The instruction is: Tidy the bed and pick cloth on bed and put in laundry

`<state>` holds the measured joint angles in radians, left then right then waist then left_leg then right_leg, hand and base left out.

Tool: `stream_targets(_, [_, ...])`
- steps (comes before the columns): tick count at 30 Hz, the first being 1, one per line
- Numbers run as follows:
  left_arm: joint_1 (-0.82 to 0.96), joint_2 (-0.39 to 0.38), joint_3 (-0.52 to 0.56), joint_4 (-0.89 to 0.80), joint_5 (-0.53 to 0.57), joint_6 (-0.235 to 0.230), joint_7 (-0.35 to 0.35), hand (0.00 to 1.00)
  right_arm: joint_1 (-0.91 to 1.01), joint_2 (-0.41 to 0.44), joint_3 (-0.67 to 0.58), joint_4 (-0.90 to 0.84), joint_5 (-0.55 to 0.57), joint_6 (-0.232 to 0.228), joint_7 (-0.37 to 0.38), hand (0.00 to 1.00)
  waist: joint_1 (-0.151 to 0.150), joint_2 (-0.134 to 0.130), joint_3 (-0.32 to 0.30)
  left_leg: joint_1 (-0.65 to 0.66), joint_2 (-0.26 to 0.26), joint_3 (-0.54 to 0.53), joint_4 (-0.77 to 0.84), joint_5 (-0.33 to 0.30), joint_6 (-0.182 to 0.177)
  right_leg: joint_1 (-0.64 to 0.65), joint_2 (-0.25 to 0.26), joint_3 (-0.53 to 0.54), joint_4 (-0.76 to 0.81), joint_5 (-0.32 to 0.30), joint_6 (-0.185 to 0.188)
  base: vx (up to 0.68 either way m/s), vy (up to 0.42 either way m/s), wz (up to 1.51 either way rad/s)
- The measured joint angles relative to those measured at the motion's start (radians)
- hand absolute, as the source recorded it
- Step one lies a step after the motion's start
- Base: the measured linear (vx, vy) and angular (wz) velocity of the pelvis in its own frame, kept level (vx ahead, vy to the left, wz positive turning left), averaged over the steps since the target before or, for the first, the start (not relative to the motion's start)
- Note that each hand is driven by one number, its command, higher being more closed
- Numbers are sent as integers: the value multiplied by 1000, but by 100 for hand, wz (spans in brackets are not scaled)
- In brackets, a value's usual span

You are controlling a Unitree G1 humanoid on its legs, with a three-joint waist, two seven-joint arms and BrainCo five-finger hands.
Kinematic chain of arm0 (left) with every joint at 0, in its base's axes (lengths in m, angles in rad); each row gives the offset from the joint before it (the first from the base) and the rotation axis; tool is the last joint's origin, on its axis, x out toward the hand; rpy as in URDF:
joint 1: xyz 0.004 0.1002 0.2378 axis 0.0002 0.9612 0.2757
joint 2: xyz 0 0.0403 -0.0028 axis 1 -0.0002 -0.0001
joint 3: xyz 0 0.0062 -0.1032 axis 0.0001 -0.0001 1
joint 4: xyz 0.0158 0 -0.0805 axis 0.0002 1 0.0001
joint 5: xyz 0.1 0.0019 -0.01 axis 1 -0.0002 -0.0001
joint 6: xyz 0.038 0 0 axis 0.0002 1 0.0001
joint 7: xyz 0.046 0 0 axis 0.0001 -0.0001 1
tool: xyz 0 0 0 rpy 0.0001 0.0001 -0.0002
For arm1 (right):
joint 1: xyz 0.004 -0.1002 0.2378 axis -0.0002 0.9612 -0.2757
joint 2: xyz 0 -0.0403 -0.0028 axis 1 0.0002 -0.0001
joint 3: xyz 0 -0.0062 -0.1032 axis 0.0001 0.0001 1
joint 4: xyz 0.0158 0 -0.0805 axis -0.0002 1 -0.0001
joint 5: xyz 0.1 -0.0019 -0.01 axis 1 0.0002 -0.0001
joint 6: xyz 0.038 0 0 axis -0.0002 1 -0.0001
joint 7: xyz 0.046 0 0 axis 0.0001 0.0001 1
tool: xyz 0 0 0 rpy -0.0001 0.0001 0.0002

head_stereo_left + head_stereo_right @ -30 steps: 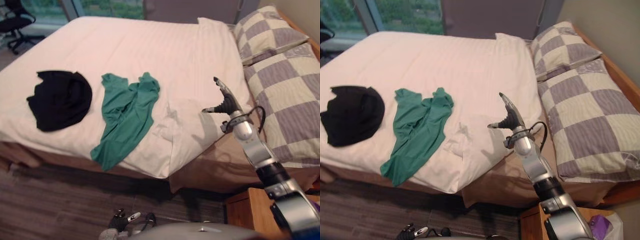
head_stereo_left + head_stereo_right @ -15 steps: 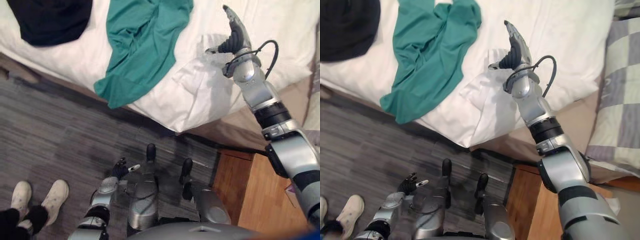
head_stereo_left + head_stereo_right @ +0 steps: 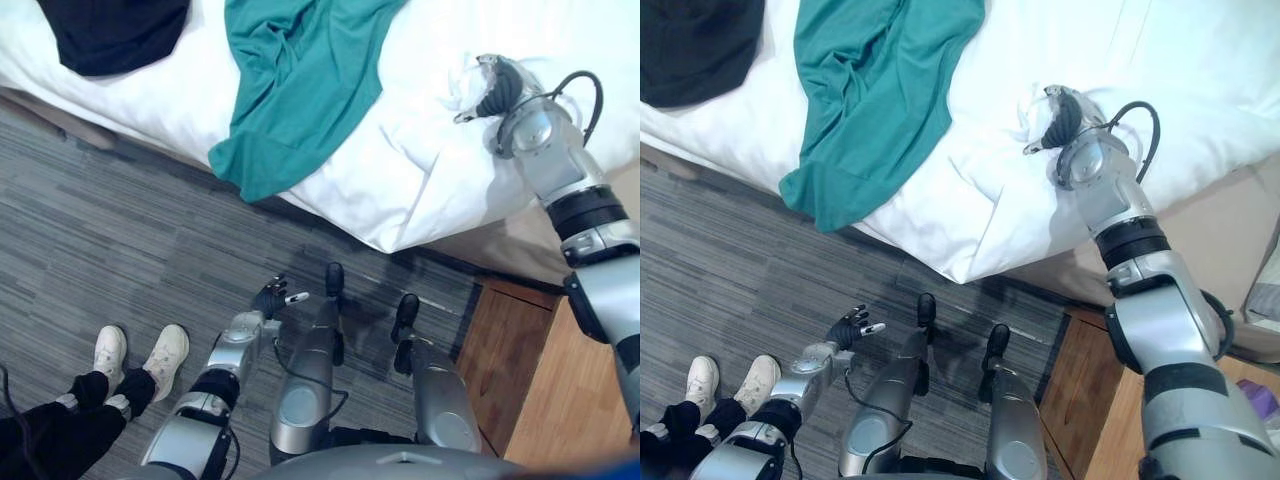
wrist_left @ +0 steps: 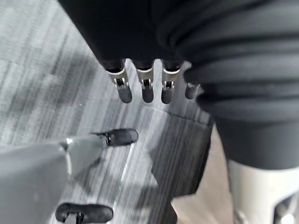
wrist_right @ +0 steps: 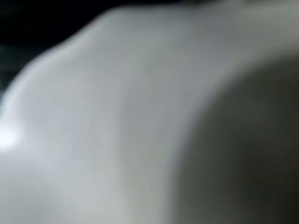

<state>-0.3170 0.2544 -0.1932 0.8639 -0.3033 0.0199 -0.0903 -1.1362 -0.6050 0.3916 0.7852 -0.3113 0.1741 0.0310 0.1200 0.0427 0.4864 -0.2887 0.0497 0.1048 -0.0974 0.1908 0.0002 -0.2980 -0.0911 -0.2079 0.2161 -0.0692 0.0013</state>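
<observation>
A green cloth [image 3: 300, 80] lies spread on the white duvet [image 3: 420, 170], one end hanging over the bed's near edge. A black cloth [image 3: 110, 30] lies further left on the bed. To the right of the green cloth, apart from it, my right hand [image 3: 497, 88] presses down on the duvet, fingers curled into a bunched fold of it. In the right wrist view white cloth [image 5: 93, 116] sits right against the camera. My left hand [image 3: 268, 298] hangs low over the floor, fingers [image 4: 145, 86] straight and holding nothing.
A person's legs in white shoes [image 3: 140, 355] stand on the grey carpet at the lower left. A wooden nightstand [image 3: 540, 390] sits at the lower right beside the bed's tan base [image 3: 500, 240].
The camera has tilted down towards the floor. My right hand went from upright with straight fingers to bent down on the duvet, fingers curled into the cloth. The left hand stays low.
</observation>
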Motion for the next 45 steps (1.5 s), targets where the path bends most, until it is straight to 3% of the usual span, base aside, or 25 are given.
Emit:
stream_targets(6, [0, -4, 1, -20, 2, 51, 8, 0, 79, 57, -50, 6, 132, -10, -90, 100, -4, -10, -6, 45, 6, 25, 0, -4, -5, 32, 5, 19, 4, -4, -3, 25, -32, -12])
stream_targets(10, [1, -6, 4, -23, 11, 65, 15, 0, 213, 118, -125, -101, 214, -53, -174, 100, -18, -30, -18, 72, 11, 50, -1, -11, -9, 50, 10, 43, -2, -4, -3, 38, -32, -22])
stream_targets(15, [34, -5, 6, -22, 41, 85, 33, 0, 455, 216, -194, -278, 289, -66, -242, 100, -50, -82, -54, 139, 22, 85, -4, -33, -17, 113, 23, 72, -29, -2, -1, 44, -30, -26])
stream_targets(16, [58, -13, 5, -18, 46, 90, 34, 0, 537, 245, -212, -321, 309, -67, -254, 100, -57, -103, -82, 155, 23, 106, -1, -41, -23, 123, 27, 88, -39, -1, 1, 72, -19, -31])
stream_targets(20, [129, -54, 2, -9, 61, 98, 43, 0, 764, 324, -296, -409, 367, -75, -307, 100, -82, -118, -142, 222, 23, 157, -3, -67, -33, 193, 30, 134, -89, 11, 17, 87, -1, -35])
stream_targets(21, [141, -61, 1, -5, 61, 98, 47, 0, 798, 333, -304, -417, 368, -77, -314, 0, -85, -116, -154, 233, 23, 165, -4, -71, -37, 204, 31, 141, -98, 13, 19, 91, 8, -36])
stream_targets(26, [251, -108, -4, 49, 63, 59, 54, 0, 1057, 403, -363, -454, 458, -181, -319, 0, -135, -83, -264, 319, 26, 216, -7, -116, -35, 288, 37, 183, -149, 14, 22, 97, -4, -33])
stream_targets(30, [310, -143, -42, 52, 62, 55, 52, 0, 1148, 451, -435, -442, 550, -211, -264, 0, -159, -45, -310, 362, 26, 225, -7, -135, -34, 337, 38, 192, -171, 8, 29, 67, -7, -11])
stream_targets(34, [350, -146, -38, 43, 62, 52, 43, 0, 1210, 500, -495, -357, 641, -251, -239, 0, -162, -37, -321, 386, 29, 225, -7, -149, -40, 369, 41, 191, -186, 3, 31, 67, -14, -1])
stream_targets(39, [392, -136, 8, 19, 61, 32, 9, 0, 1299, 553, -591, -341, 882, -380, -172, 0, -174, -37, -326, 401, 32, 244, -7, -159, -46, 377, 43, 198, -192, 5, 27, 62, -7, -11])
stream_targets(45, [461, -133, 69, -11, 59, 12, -1, 0, 1397, 596, -750, -569, 1044, -453, -199, 0, -189, -24, -356, 420, 39, 281, -7, -176, -53, 378, 49, 222, -189, 3, 30, 45, -11, -17])
